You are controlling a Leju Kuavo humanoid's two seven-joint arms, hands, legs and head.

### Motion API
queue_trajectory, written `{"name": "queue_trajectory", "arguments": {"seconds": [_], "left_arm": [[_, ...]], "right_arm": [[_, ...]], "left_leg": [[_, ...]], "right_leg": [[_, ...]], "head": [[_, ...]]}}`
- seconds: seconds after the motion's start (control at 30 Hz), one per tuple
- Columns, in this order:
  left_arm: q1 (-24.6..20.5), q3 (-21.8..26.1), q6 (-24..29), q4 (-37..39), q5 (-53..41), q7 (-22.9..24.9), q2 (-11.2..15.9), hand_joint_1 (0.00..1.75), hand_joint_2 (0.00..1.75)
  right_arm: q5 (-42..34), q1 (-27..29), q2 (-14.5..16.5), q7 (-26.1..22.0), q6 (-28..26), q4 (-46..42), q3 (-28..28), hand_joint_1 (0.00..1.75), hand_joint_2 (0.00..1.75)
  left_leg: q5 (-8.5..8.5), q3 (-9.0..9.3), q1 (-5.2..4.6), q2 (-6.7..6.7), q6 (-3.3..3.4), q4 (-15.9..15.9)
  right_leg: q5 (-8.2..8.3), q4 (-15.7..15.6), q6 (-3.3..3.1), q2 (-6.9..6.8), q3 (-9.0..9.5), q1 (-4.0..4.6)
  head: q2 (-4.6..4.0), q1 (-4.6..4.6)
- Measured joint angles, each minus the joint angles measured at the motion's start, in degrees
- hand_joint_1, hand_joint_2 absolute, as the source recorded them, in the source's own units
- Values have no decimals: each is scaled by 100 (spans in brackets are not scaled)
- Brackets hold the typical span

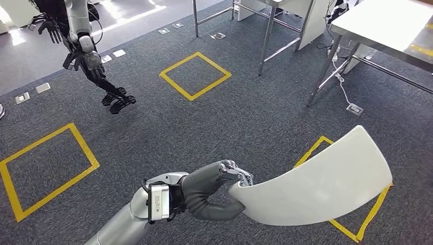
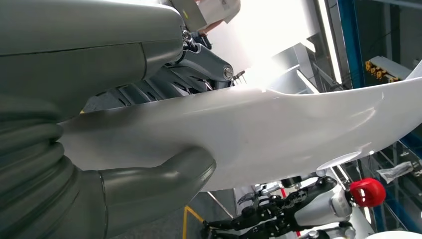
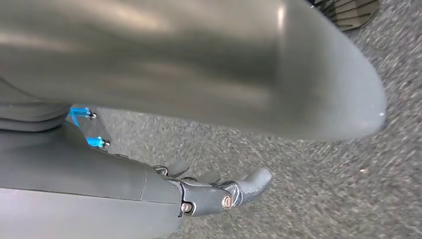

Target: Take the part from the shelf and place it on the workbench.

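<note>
The part (image 1: 316,184) is a large white curved panel, held out over the grey carpet at the lower right of the head view. My left hand (image 1: 214,190) grips its narrow end, thumb under and fingers over the edge. The left wrist view shows the same grip close up, with the thumb (image 2: 149,184) pressed under the white part (image 2: 259,129). The steel workbench (image 1: 393,25) stands at the far right, well beyond the part. My right hand (image 3: 214,191) hangs over the carpet with its fingers stretched out and nothing in them.
Another humanoid robot (image 1: 81,46) stands at the far left. Yellow taped squares (image 1: 195,75) mark the carpet, one of them under the part. A metal table frame (image 1: 265,41) stands ahead, and a cable runs to a floor socket (image 1: 355,108) by the workbench legs.
</note>
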Motion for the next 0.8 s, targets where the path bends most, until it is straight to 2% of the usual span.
{"name": "queue_trajectory", "arguments": {"seconds": [0.03, 0.07, 0.13, 0.17, 0.2, 0.23, 0.27, 0.3, 0.37, 0.4, 0.43, 0.5, 0.53, 0.57, 0.63, 0.7, 0.73, 0.77, 0.8], "left_arm": [[-8, 0, 1, -14, 2, 11, -16, 175, 175], [-15, 1, 1, -28, 5, 15, -27, 175, 175], [-13, 2, 2, -41, 10, 18, -28, 175, 175], [-5, 2, 2, -40, 12, 19, -22, 175, 175], [3, 2, 2, -38, 12, 21, -18, 175, 175], [8, 2, 2, -38, 12, 21, -14, 175, 175], [8, 2, 2, -39, 12, 21, -13, 175, 175], [6, 2, 2, -41, 12, 21, -14, 175, 175], [0, 2, 2, -46, 12, 20, -14, 175, 175], [-2, 2, 2, -47, 12, 20, -15, 175, 175], [-3, 2, 2, -48, 12, 20, -15, 175, 175], [-8, 2, 3, -51, 12, 20, -26, 175, 175], [-12, 2, 2, -53, 12, 19, -36, 175, 175], [-15, 1, 2, -56, 12, 18, -48, 175, 175], [-14, 1, 2, -56, 12, 20, -60, 175, 175], [-4, 1, 3, -47, 12, 23, -60, 175, 175], [0, 0, 3, -43, 12, 24, -59, 175, 175], [0, 0, 3, -42, 12, 25, -60, 175, 175], [-3, 0, 2, -44, 12, 28, -61, 175, 175]], "right_arm": [[0, 7, -4, 2, 2, 0, -3, 0, 0], [1, 6, -9, 2, 4, -1, -4, 0, 0], [1, -10, -16, -1, 7, -2, -5, 0, 0], [1, -15, -18, -2, 9, -3, -5, 0, 0], [1, -12, -18, -1, 10, -3, -7, 0, 0], [1, -5, -18, 1, 11, -3, -8, 0, 0], [1, 1, -18, 2, 11, -3, -8, 0, 0], [1, 3, -18, 1, 11, -3, -9, 0, 0], [1, -2, -19, -1, 11, -3, -9, 0, 0], [1, -2, -20, -2, 11, -4, -9, 0, 0], [1, 3, -21, -2, 11, -5, -9, 0, 0], [1, 22, -26, 0, 11, -8, -9, 0, 0], [1, 32, -27, 2, 11, -8, -10, 0, 0], [1, 32, -30, 2, 11, -8, -10, 0, 0], [1, 11, -33, -1, 12, -8, -11, 0, 0], [1, -4, -36, -1, 13, -9, -11, 0, 0], [1, 3, -35, 1, 13, -9, -11, 0, 0], [2, 12, -35, 2, 11, -9, -11, 0, 0], [3, 18, -37, 2, 8, -9, -11, 0, 0]], "left_leg": [[-47, -12, 9, -57, -35, 53], [-154, -71, 23, -170, -72, 208], [-514, -365, 58, -445, -124, 874], [-684, -555, 71, -517, -137, 1276], [-765, -697, 79, -545, -142, 1564], [-732, -749, 84, -555, -141, 1654], [-589, -690, 91, -566, -133, 1511], [-372, -531, 99, -605, -119, 1163], [-37, -180, 116, -818, -85, 378], [36, -79, 116, -903, -70, 134], [43, -48, 106, -950, -49, 37], [65, -48, 88, -865, 15, 12], [88, -41, 91, -810, 59, -11], [111, -34, 100, -750, 98, -37], [137, -41, 100, -613, 151, -66], [132, -59, 79, -474, 171, -59], [128, -65, 71, -410, 176, -52], [122, -68, 67, -350, 176, -44], [113, -68, 64, -294, 171, -32]], "right_leg": [[13, -10, -32, 50, 2, -16], [26, -20, -65, 100, 6, -33], [36, -26, -106, 212, 1, -45], [38, -25, -113, 275, -5, -45], [39, -24, -113, 343, -8, -45], [41, -22, -110, 409, -9, -45], [45, -21, -104, 476, -5, -46], [50, -20, -94, 545, 0, -48], [61, -12, -53, 672, -5, -49], [70, -11, -17, 725, -21, -51], [82, -16, 29, 773, -42, -60], [114, -44, 123, 855, -73, -85], [100, -25, 155, 817, -92, -90], [27, 81, 177, 715, -145, -84], [-305, 657, 205, 428, -413, -66], [-624, 1391, 231, 298, -749, -62], [-653, 1557, 238, 277, -816, -64], [-575, 1491, 239, 259, -765, -65], [-414, 1199, 235, 222, -596, -63]], "head": [[0, -6], [0, -16], [0, -43], [0, -53], [0, -59], [1, -65], [1, -69], [1, -72], [1, -79], [0, -80], [1, -81], [1, -82], [1, -76], [1, -58], [1, -13], [1, 11], [0, 14], [0, 15], [1, 18]]}}
